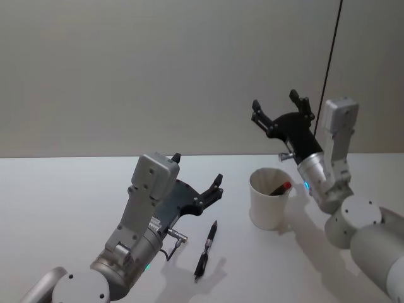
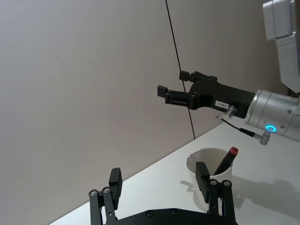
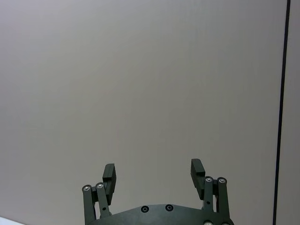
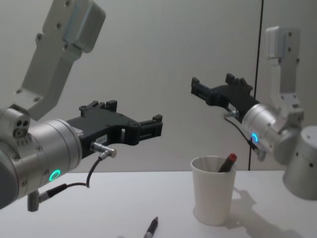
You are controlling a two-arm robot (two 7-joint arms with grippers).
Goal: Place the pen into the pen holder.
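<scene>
pen holder (image 4: 213, 196): red-tipped pen (image 4: 227, 162) inside | black pen (image 4: 151, 227): table (image 4: 89, 213) | left hand (image 4: 136, 114), right hand (image 4: 213, 82): spread

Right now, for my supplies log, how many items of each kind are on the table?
Pen holder (white paper cup): 1
Pens: 2, a red-tipped pen inside it and a dark pen on the table
Total: 3

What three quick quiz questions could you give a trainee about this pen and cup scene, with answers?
1. True or false: the black pen lies flat on the table.
2. What stands in the pen holder? A nothing; B a red-capped pen; C scissors.
3. Fill in: the left hand and the right hand, both raised above the table, are ____ (open or shut).
Key: 1 true; 2 B; 3 open.
</scene>
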